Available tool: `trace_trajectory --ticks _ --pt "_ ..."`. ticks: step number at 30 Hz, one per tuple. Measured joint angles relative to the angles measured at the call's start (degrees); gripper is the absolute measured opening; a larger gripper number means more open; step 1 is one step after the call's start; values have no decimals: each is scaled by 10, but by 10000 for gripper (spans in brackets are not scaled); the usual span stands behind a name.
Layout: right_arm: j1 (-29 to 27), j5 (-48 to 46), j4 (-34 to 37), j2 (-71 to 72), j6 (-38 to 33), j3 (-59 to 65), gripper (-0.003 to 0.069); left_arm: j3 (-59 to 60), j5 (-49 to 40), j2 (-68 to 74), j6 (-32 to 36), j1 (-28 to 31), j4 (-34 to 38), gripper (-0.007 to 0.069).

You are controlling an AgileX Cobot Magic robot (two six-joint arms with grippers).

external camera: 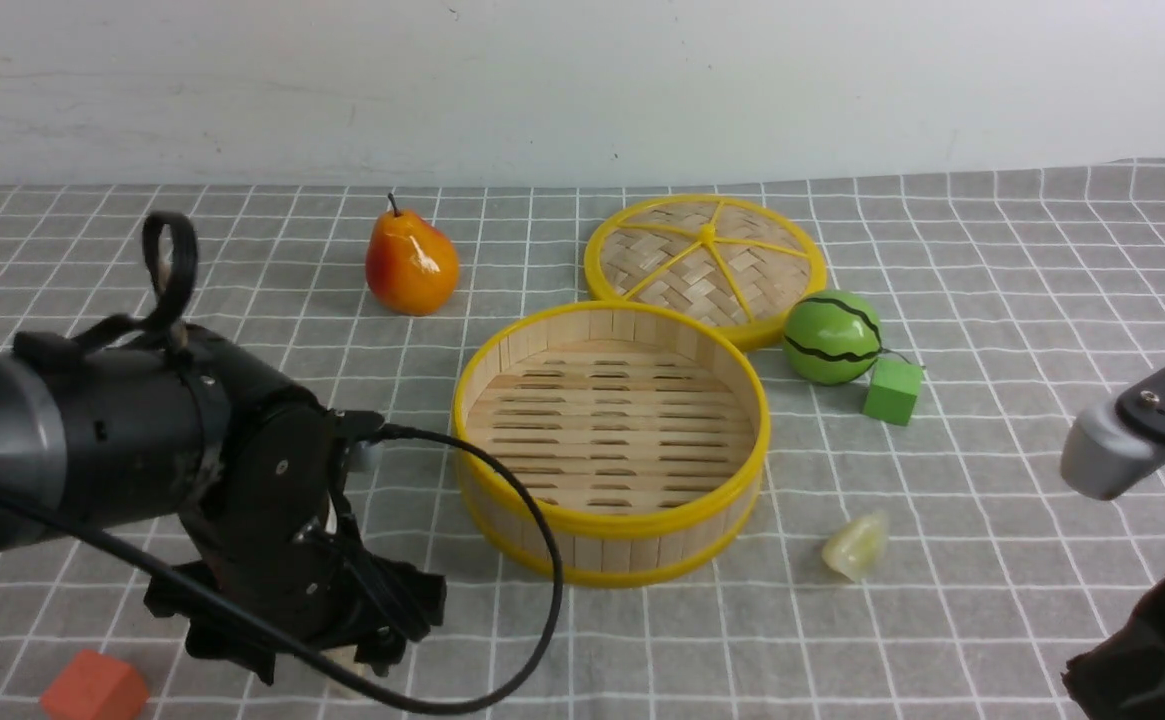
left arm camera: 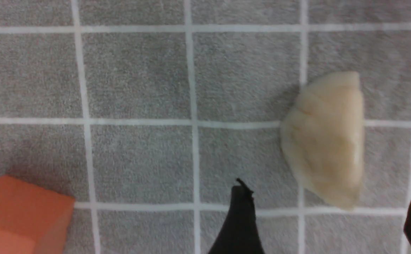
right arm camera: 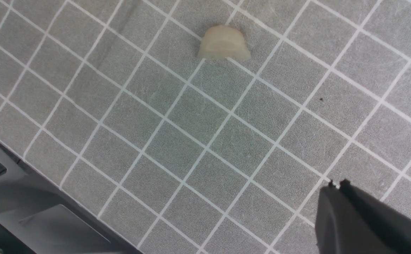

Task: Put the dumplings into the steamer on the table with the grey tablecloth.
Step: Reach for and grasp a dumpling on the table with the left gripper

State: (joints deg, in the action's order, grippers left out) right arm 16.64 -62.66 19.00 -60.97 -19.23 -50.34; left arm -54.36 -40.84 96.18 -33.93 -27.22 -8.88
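Note:
The steamer (external camera: 622,548) stands empty in the middle of the grey tablecloth (external camera: 1022,280). One pale dumpling (external camera: 855,546) lies on the cloth just right of it, and the right wrist view has that dumpling (right arm camera: 223,44) well ahead of my right gripper (right arm camera: 336,183), which is shut and empty. In the left wrist view another dumpling (left arm camera: 325,137) lies on the cloth, its near end between the tips of my left gripper (left arm camera: 330,197). That gripper is open and low over the cloth, and its fingers do not touch the dumpling. My left arm (external camera: 272,520) hides most of this dumpling in the front view.
A woven lid (external camera: 706,262) lies behind the steamer, with a pear (external camera: 411,262) to its left. A green striped ball (external camera: 831,337) and a green cube (external camera: 892,390) sit right of the steamer. An orange cube (external camera: 94,688) rests by my left gripper, near the table's front edge.

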Motion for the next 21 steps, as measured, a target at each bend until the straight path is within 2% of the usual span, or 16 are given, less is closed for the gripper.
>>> trace_trajectory --ticks 7,9,11,12,13,15,19,21 --pt "0 10 0 0 0 0 -1 -2 55 28 -5 12 10 544" --pt "0 11 0 0 0 0 -1 -4 57 34 -5 12 17 496" --pt "0 11 0 0 0 0 0 -4 57 39 -5 12 20 407" --pt "0 11 0 0 0 0 0 -4 57 40 -5 12 21 396" --pt "0 12 0 0 0 0 1 -4 56 41 -5 12 20 302" --pt "0 13 0 0 0 0 1 -6 53 39 -5 12 20 225" --pt "0 15 0 0 0 0 6 -21 29 30 16 11 22 227" --pt "0 15 -1 0 0 0 6 -62 -19 6 45 2 19 227"
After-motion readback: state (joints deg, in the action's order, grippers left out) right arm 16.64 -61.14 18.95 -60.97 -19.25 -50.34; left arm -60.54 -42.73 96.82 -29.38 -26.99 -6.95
